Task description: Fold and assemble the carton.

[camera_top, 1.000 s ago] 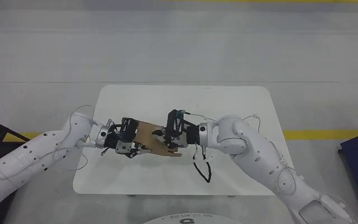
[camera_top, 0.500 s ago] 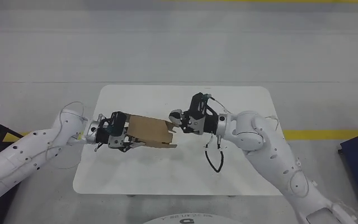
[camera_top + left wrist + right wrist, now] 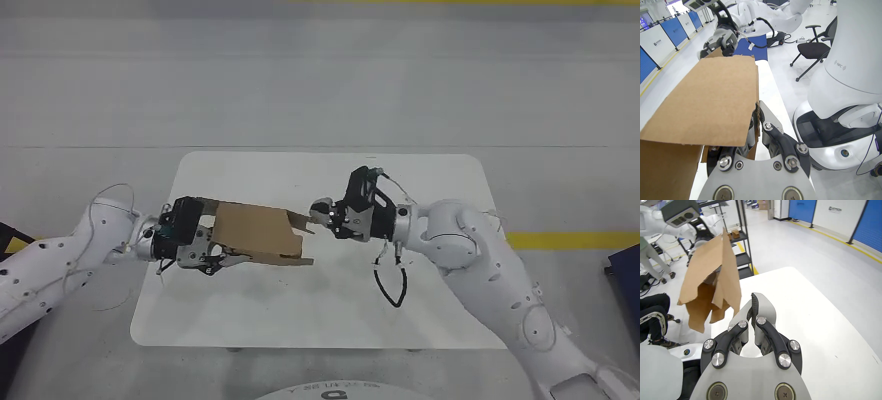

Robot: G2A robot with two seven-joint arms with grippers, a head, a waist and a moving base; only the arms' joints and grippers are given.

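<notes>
Left claw (image 3: pixel 756 115) is clamped on one wall of the carton (image 3: pixel 255 232), with the cardboard edge pinched between its jaws. It holds the carton off the table (image 3: pixel 420 300), over the table's left half. The carton lies lengthwise between the two arms as a part-opened sleeve, not yet square. The loose flaps (image 3: pixel 696 315) at its far end hang ragged and unfolded, facing the right claw (image 3: pixel 753 300). That claw is closed with its jaws together and nothing in them, and it sits just beside the flap end. Whether it touches the cardboard cannot be told. The step in hand looks like shaping the sleeve and starting on the end flaps, so the task seems at an early stage: no flap is tucked and no end is shut. The next move probably falls to the right claw, which could either push a flap inward with its closed tips or open and take hold of a flap edge to bend it along its crease. Either way, the left claw needs a firm, steady grip so the sleeve does not twist or collapse under the push.
</notes>
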